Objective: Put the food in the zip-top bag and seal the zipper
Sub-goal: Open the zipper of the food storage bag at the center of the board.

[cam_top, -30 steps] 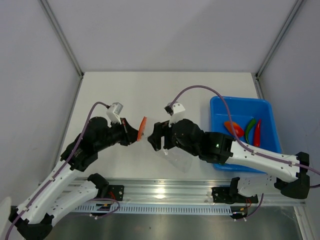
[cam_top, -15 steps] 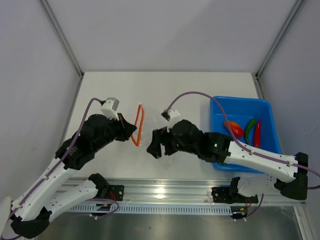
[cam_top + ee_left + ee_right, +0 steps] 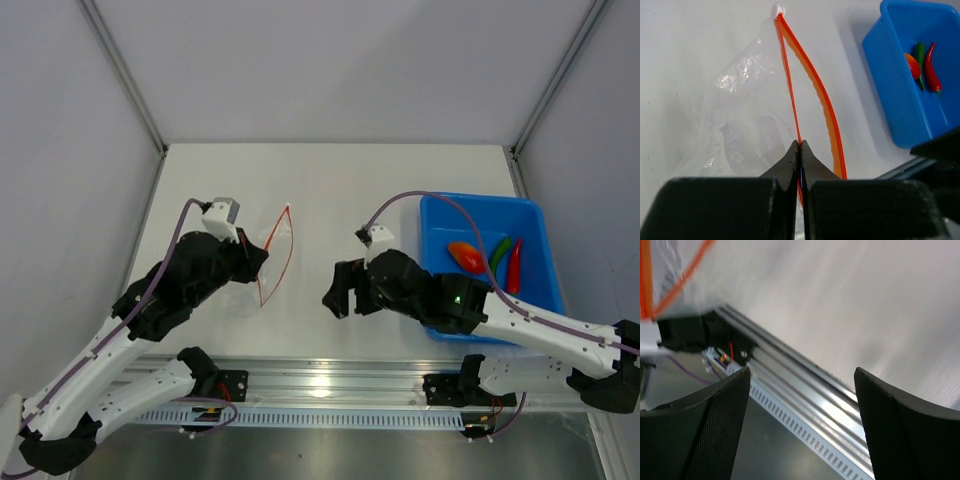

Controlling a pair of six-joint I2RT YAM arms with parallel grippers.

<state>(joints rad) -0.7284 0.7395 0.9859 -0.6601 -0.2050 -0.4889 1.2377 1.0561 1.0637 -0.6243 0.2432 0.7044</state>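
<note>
My left gripper (image 3: 262, 264) is shut on one lip of the zipper (image 3: 791, 95), the orange-red strip of the clear zip-top bag (image 3: 742, 125). The other lip (image 3: 826, 102) bows away, so the mouth (image 3: 277, 252) gapes. The bag looks empty. My right gripper (image 3: 338, 290) is open and empty, right of the bag and apart from it; its wrist view (image 3: 800, 410) faces the table's near rail. An orange piece (image 3: 467, 257), a green pepper (image 3: 500, 252) and a red pepper (image 3: 515, 265) lie in the blue tray. No grapes show.
The blue tray (image 3: 440, 215) stands at the right, also in the left wrist view (image 3: 890, 110). The metal rail (image 3: 805, 385) runs along the table's near edge below the right gripper. A white slider (image 3: 776, 9) sits at the zipper's far end.
My right gripper has let go of the bag and drawn back to the right. The bag's mouth has spread wider, held by the left gripper alone.
</note>
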